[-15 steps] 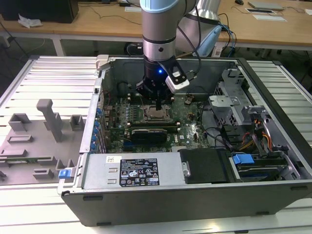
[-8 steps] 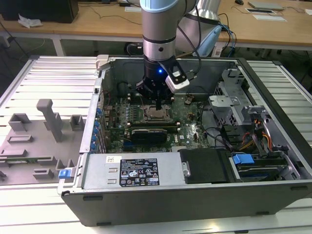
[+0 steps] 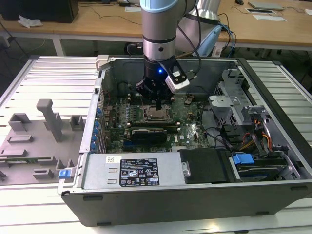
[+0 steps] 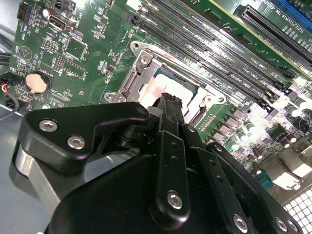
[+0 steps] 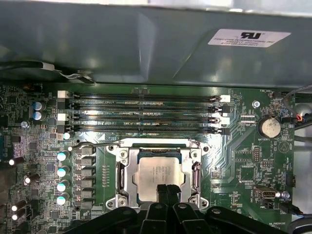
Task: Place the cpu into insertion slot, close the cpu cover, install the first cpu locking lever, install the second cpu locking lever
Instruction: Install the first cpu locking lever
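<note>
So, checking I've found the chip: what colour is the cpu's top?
The cpu top is silvery-beige, clearest in the first wrist view.

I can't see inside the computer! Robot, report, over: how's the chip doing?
Gripper shut, low over the cpu. Cpu seated flat, cpu cover looks down around it. Nothing seen in the way. Over.

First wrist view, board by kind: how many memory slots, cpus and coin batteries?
memory slots: 4
cpu: 1
coin battery: 1
Total: 6
</note>
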You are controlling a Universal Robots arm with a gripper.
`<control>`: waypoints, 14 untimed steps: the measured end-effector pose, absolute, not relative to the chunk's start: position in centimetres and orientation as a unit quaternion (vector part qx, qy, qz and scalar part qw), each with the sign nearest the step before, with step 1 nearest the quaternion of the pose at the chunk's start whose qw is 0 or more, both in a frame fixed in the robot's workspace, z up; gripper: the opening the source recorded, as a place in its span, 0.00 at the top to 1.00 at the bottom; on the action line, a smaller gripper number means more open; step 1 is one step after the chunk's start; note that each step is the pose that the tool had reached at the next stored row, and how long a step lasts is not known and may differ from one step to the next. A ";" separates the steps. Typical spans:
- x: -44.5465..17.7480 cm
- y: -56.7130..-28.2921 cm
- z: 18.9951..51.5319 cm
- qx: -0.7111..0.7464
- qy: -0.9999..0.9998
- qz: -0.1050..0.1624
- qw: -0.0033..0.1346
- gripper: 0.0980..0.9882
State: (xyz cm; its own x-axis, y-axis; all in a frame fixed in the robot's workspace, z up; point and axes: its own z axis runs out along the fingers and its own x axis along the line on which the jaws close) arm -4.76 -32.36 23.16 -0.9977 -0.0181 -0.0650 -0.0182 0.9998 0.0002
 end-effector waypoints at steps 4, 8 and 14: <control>-4.8 -32.4 23.2 -0.009 0.999 0.000 0.032 0.99; -4.8 -32.4 25.6 -0.009 0.999 0.000 0.032 0.99; -4.8 -32.3 26.3 -0.009 0.999 0.000 0.033 0.99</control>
